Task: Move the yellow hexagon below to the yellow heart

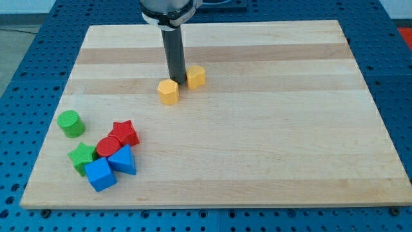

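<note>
The yellow hexagon [168, 91] lies on the wooden board [257, 129] a little left of the view's centre, in the upper half. The yellow heart [196, 76] lies just up and to the right of it. My tip [178, 81] stands between the two, touching or nearly touching the hexagon's upper right side and close to the heart's left side. The dark rod rises from there to the view's top.
A cluster lies at the view's lower left: a green cylinder [71, 123], a red star [125, 133], a red cylinder [108, 147], a green star [82, 157], a blue triangular block [123, 160] and a blue cube [100, 174].
</note>
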Available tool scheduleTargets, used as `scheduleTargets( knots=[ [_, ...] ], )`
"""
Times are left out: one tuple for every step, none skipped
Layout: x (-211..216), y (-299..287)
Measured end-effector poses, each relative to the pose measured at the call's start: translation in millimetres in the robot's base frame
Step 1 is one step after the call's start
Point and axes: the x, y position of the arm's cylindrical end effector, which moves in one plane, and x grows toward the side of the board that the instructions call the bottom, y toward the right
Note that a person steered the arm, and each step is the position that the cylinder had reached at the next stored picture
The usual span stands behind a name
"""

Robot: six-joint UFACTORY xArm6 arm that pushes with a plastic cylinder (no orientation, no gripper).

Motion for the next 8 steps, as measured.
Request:
scheduleTargets(
  knots=[
    [0.0,4.1],
    [-2.2,-36.6],
    [10.3,-81.0],
    [43.4,-82.8],
    [52.8,-62.2],
    [48.9,-61.8],
    [36.0,-81.5],
    [33.3,-67.5]
  ],
)
